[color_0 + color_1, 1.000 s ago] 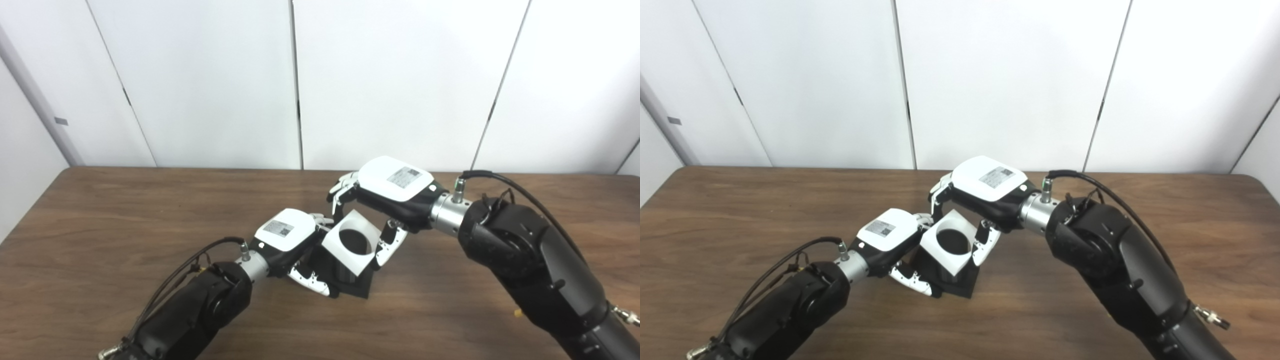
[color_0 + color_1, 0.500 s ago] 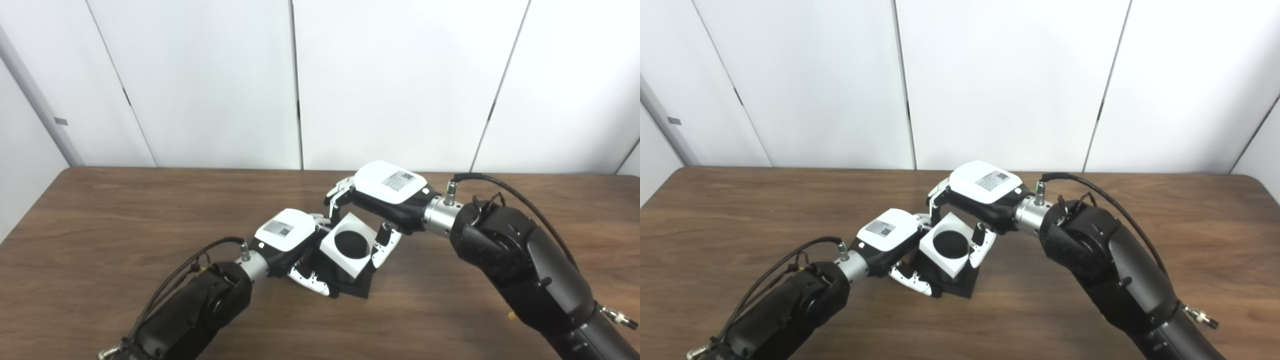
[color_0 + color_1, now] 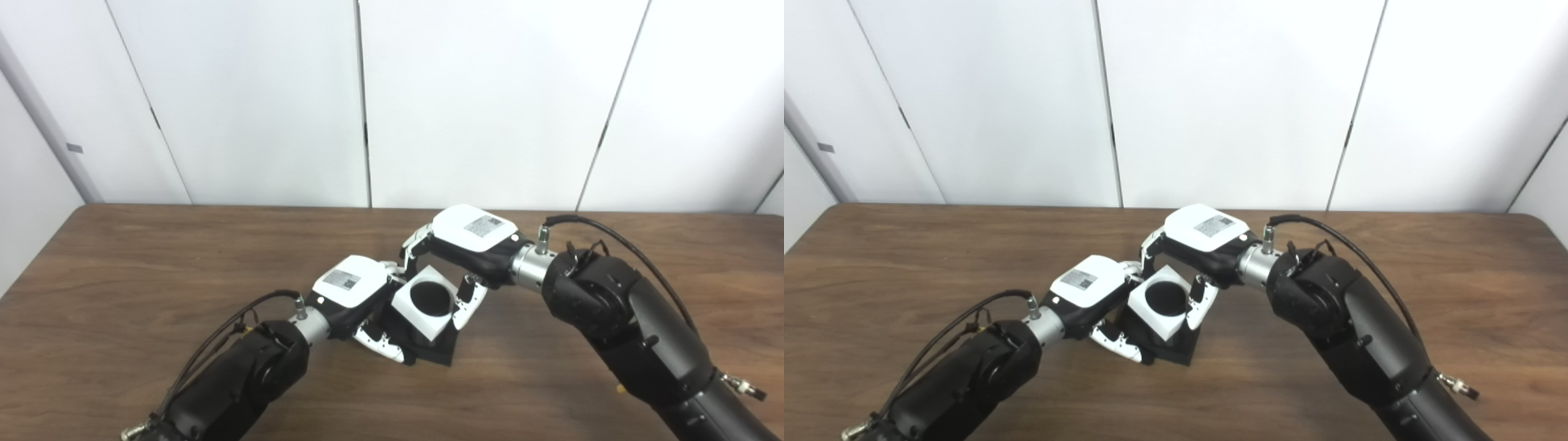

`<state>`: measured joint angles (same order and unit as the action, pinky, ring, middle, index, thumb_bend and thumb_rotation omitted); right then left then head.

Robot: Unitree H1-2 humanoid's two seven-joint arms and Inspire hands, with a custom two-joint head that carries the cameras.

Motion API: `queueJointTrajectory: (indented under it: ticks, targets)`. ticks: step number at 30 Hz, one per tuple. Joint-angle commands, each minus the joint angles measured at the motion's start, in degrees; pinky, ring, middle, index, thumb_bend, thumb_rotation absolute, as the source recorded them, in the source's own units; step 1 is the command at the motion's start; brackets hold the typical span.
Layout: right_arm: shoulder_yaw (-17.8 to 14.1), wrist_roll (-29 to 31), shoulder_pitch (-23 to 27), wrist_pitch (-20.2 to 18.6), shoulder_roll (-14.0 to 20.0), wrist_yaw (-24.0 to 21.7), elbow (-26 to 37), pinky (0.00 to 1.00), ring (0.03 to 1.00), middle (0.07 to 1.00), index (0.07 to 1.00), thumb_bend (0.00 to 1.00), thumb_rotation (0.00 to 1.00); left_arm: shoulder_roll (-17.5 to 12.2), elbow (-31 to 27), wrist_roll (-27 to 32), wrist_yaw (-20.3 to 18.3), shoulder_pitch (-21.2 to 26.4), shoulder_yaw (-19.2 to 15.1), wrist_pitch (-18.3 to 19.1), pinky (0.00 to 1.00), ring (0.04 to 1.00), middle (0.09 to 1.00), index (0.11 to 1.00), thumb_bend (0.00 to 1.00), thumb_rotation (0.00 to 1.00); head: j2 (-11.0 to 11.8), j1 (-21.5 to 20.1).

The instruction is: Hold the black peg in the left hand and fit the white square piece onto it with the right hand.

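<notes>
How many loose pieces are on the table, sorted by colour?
Black: 1, the peg with its flat base, held by the left hand.
White: 1, the square piece with a round hole, held by the right hand.
Total: 2.

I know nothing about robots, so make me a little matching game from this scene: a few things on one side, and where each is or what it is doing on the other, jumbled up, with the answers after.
Things:
1. left hand
2. right hand
3. white square piece
4. wooden table

States or places:
A. has a round hole that shows dark inside
B. grips the white piece from above, fingers on its sides
C. bears everything, brown, with a dark grain
D. closed around the black peg and its base, low by the table

Pairs: 1-D, 2-B, 3-A, 4-C
</notes>
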<state>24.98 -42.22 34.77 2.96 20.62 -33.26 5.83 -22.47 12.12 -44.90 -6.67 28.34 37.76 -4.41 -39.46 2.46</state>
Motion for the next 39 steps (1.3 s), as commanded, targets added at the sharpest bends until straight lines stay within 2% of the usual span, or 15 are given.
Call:
queueJointTrajectory:
  ticks: [1,7,10,11,12,14,15,33,39]
  targets:
    - [-0.48,-0.11,2.49,1.25,-0.01,1.12,0.86,0.78,0.831,0.784,0.477,0.52,0.13,0.66,2.41,-3.12,-6.69,-3.60,3.87,0.55,0.76,0.892,0.872,0.496,0.52,0.08,-0.11,0.13]
    - [-0.03,-0.25,2.40,0.89,-0.57,0.83,0.38,0.78,0.828,0.783,0.477,0.52,0.13,0.73,2.51,-2.99,-6.76,-3.51,3.85,0.54,0.77,0.894,0.873,0.496,0.52,0.08,-0.16,0.26]
    - [0.67,-0.41,2.75,-0.89,-0.41,-2.06,0.96,0.78,0.832,0.794,0.487,0.52,0.15,0.70,2.20,-3.02,-7.08,-3.48,3.82,0.84,0.76,0.894,0.874,0.496,0.52,0.08,-0.14,0.30]
    - [0.83,-0.34,2.86,-1.40,-0.31,-2.99,1.17,0.78,0.833,0.803,0.578,0.72,0.32,0.69,2.16,-3.01,-7.12,-3.48,3.82,0.86,0.76,0.892,0.873,0.496,0.52,0.08,-0.14,0.30]
    - [0.93,-0.33,2.99,-1.76,-0.23,-3.69,1.28,0.78,0.835,0.809,0.621,0.80,0.39,0.65,2.18,-3.01,-7.15,-3.43,3.82,0.84,0.75,0.891,0.873,0.496,0.52,0.08,-0.25,0.13]
    - [0.95,-0.45,3.11,-2.50,-0.19,-4.83,1.57,0.79,0.840,0.824,0.689,0.91,0.48,0.57,2.13,-2.97,-7.21,-3.39,3.79,0.76,0.75,0.888,0.872,0.496,0.52,0.08,-0.30,0.09]
    - [0.91,-0.52,3.12,-2.70,-0.16,-5.28,1.73,0.79,0.842,0.827,0.701,0.92,0.49,0.54,2.03,-2.93,-7.45,-3.36,3.77,0.90,0.75,0.888,0.872,0.496,0.52,0.08,-0.30,0.09]
    - [-0.28,-0.34,2.56,-3.45,0.35,-6.76,2.30,0.82,0.856,0.852,0.711,0.96,0.41,0.56,2.19,-2.99,-7.30,-3.47,3.68,1.11,0.76,0.891,0.872,0.496,0.52,0.08,-0.45,-0.13]
    - [-2.78,0.06,2.75,-3.10,1.33,-5.60,3.22,0.79,0.853,0.850,0.708,0.87,0.29,0.38,2.43,-2.49,-7.30,-3.49,3.59,0.84,0.76,0.894,0.874,0.495,0.52,0.08,-0.25,-0.68]
